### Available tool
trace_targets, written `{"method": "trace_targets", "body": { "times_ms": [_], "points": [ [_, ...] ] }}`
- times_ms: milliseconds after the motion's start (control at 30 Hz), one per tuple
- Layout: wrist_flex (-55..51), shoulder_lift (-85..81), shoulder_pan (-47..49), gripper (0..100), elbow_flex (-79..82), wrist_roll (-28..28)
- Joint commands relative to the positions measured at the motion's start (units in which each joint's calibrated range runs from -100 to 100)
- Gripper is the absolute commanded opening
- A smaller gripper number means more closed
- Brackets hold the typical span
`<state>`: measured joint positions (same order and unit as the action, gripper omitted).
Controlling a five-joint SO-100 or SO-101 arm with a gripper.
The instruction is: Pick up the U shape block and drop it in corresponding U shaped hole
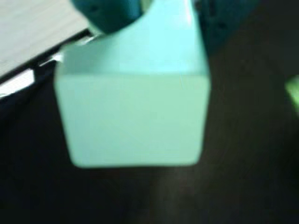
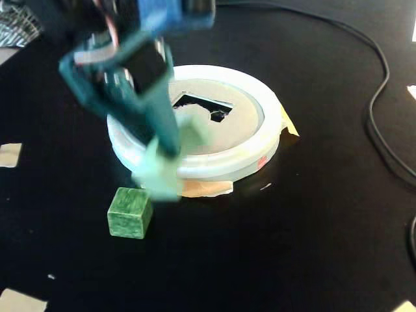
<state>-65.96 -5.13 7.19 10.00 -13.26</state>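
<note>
The pale mint-green U shape block (image 1: 133, 121) fills the middle of the wrist view, its curved notch up against a teal finger (image 1: 110, 14). My gripper (image 1: 163, 21) is shut on it, with one teal finger on each side. In the fixed view the block (image 2: 162, 170) is blurred and hangs off the table at my gripper's (image 2: 170, 148) tips, over the near-left rim of the white-ringed cardboard disc (image 2: 250, 153). The U shaped hole (image 2: 203, 102) shows dark in the disc behind the arm, which covers its left end.
A darker green cube (image 2: 130, 212) sits on the black table just in front of the held block. Tan tape (image 2: 207, 188) sticks out under the disc. A black cable (image 2: 376, 97) curves along the right side. Paper scraps (image 2: 9, 155) lie at the left edge.
</note>
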Motion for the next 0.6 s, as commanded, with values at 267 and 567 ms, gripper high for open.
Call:
{"method": "trace_targets", "body": {
  "times_ms": [267,567],
  "points": [
    [0.38,-7.19,29.14,1,-4.9,-32.63],
    [0.38,-3.16,31.88,1,-4.9,-47.47]
  ]
}}
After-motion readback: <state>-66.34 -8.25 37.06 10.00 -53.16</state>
